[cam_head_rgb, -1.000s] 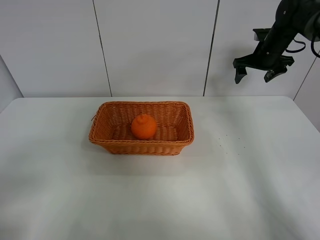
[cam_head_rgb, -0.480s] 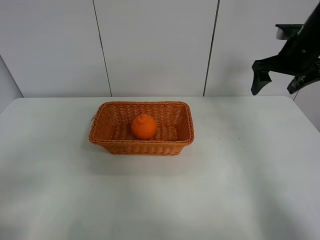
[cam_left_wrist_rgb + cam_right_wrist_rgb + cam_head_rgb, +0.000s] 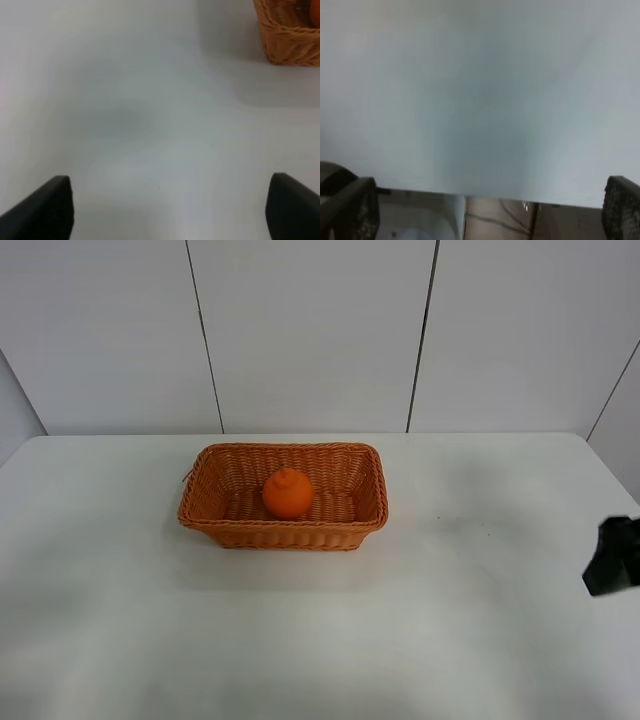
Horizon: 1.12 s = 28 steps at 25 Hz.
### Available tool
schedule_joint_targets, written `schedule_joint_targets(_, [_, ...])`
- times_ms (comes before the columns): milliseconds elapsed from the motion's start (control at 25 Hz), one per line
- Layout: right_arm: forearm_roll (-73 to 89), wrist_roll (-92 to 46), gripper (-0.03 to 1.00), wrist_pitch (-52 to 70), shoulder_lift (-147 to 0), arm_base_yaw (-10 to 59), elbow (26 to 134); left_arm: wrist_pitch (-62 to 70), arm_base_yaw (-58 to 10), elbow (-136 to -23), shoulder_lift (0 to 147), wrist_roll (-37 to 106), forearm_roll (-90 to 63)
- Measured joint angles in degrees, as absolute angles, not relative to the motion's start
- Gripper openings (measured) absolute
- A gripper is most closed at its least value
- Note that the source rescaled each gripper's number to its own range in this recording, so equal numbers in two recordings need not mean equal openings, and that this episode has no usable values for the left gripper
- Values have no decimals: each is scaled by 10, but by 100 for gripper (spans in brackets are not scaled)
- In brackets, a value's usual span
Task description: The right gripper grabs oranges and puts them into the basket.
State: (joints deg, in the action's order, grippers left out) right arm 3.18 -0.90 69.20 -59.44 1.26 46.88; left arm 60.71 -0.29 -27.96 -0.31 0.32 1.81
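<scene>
Reckoned from my right claw [image 3: 485, 210], fingers spread apart and empty at the worktop's [image 3: 450, 640] right edge, the orange [image 3: 288, 493] lies off toward ten o'clock — already sitting inside the basket [image 3: 205, 515], near its middle. My left claw [image 3: 167, 207] is likewise parted, just beside a basket corner. Wicker weave, braided rim, long axis nine-to-three; fruit smooth-skinned, knobbed on top.

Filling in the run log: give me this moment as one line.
orange: in wicker basket | right gripper: jaws open, empty, at table's right edge | left gripper: jaws open, empty, beside basket
</scene>
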Motion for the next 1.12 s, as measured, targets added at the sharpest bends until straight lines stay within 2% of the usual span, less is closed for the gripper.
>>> schedule_joint_targets(280, [28, -9, 98, 612, -327, 13, 298, 607, -3, -280, -3, 3, 18])
schedule_joint_targets(600, [28, -9, 98, 588, -88, 13, 285, 607, -3, -280, -3, 3, 18])
schedule_joint_targets(800, [27, -8, 98, 588, -1, 13, 285, 607, -3, -280, -3, 3, 18])
schedule_joint_targets(1120, [23, -7, 98, 588, 3, 13, 284, 607, -3, -280, -3, 3, 18])
